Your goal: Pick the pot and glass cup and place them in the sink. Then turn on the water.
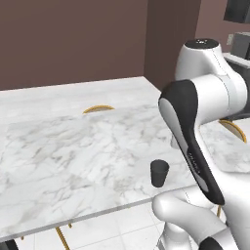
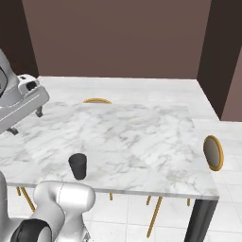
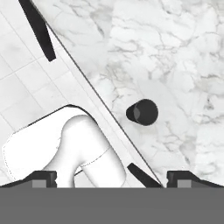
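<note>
Marble tabletop (image 2: 142, 137) carries the glass cup (image 2: 78, 166) upright near its front edge, at five o'clock. High above, empty fingers (image 3: 111, 177) gape wide; an off-centre descent risks toppling it floorward.

My two base cameras look forward and down from behind, sharing the marble counter (image 1: 73, 146); my hand camera looks straight down over its near edge.

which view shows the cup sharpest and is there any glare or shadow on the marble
Hand view: glass cup crisp from above, faint soft shadow around it. Left base view: cup softer, lighting flat. Right base view: cup clear, no glare on the marble table.
</note>
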Motion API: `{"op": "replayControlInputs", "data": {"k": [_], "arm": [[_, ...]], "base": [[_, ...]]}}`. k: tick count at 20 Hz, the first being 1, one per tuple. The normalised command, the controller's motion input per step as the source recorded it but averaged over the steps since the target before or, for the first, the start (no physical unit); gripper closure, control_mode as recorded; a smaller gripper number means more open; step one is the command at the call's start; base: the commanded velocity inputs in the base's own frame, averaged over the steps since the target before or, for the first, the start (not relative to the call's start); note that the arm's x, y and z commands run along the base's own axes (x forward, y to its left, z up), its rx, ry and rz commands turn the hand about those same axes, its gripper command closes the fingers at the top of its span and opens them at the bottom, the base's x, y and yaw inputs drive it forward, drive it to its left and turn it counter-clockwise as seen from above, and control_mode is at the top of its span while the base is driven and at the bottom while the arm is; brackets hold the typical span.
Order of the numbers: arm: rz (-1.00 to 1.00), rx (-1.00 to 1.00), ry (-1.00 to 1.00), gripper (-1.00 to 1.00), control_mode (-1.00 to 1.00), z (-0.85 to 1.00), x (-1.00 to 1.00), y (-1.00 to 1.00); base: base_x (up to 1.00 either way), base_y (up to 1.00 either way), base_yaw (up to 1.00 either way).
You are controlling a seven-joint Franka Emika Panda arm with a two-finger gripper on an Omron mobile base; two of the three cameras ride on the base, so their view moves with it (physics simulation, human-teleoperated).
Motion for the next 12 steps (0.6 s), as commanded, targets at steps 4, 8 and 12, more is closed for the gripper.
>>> {"op": "replayControlInputs", "data": {"k": [4,8,12], "arm": [[-0.17,0.0,-0.01,-1.0,-1.0,-0.05,0.03,-0.01],[0.06,0.02,-0.02,-1.0,-1.0,-0.24,0.04,-0.51],[0.0,0.03,-0.02,-1.0,-1.0,-0.26,0.07,-0.09]], "base": [[0.0,0.0,0.0],[0.0,0.0,0.0],[0.0,0.0,0.0]]}}
